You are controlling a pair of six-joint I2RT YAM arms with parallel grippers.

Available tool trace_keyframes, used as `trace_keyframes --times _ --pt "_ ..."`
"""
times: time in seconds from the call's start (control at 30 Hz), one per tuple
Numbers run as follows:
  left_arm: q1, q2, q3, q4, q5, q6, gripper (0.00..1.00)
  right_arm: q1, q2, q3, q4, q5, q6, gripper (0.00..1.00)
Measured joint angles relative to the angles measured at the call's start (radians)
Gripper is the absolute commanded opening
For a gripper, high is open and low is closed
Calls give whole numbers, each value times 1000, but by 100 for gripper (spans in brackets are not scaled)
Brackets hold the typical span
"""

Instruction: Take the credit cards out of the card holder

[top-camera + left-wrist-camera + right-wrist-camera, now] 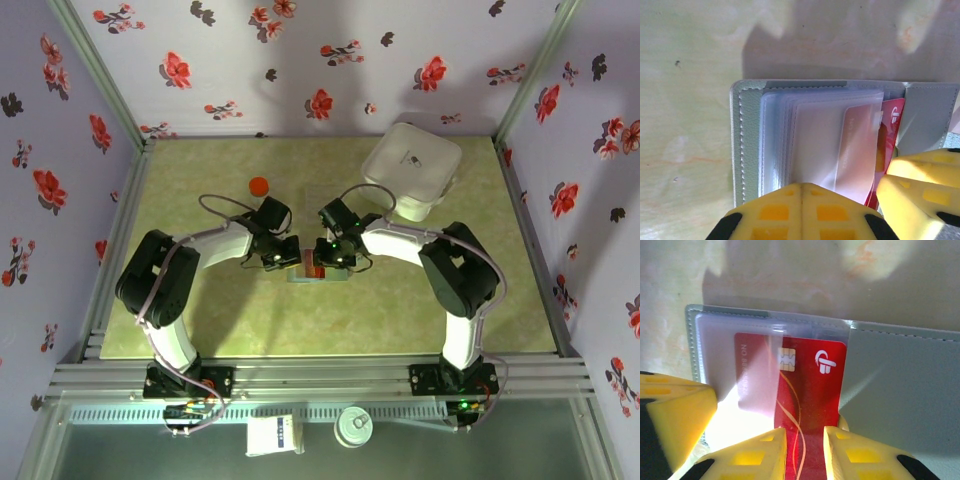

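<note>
Centre of tabletop (250, 320): both arms bend inward and meet over the card holder (300, 277), hiding most of it from above.
Card holder: grey-blue bifold, lying open and flat; stitched edge panel (747, 145) on one side, plain panel (900, 380) on the other.
Clear sleeves (810, 140): a stack of plastic pockets fanned on the stitched panel.
Red credit card (810, 390): chip and white logo showing, partly out of its pocket as far as the centre fold; a sleeve still overlaps its lettered end. Seen also from the left wrist (890, 120).
Left pincer (801, 192): fingers closed together, tips pressed on the sleeve stack, just beside the card.
Right pincer (805, 450): narrow gap, both tips on the red card, its face showing between them; whether it is pinched I cannot tell.
In the way: the sleeve over the card's end; the left pincer's yellow finger (675, 415) close by.
Orange disc (259, 185): alone, beyond the left arm.
White rounded case (412, 168): far right corner, well apart from the holder.
</note>
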Motion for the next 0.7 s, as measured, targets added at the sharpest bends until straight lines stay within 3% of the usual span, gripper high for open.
trace_keyframes --times 0.13,0.3,0.7 --pt "-1 -3 14 -12 1 0 0 -15 -39 -22 2 -4 3 27" --pt "-8 -3 38 -19 1 1 0 -36 -51 -32 6 -4 11 35" --pt "-14 26 40 -19 19 9 0 -48 -33 -47 68 -59 29 32"
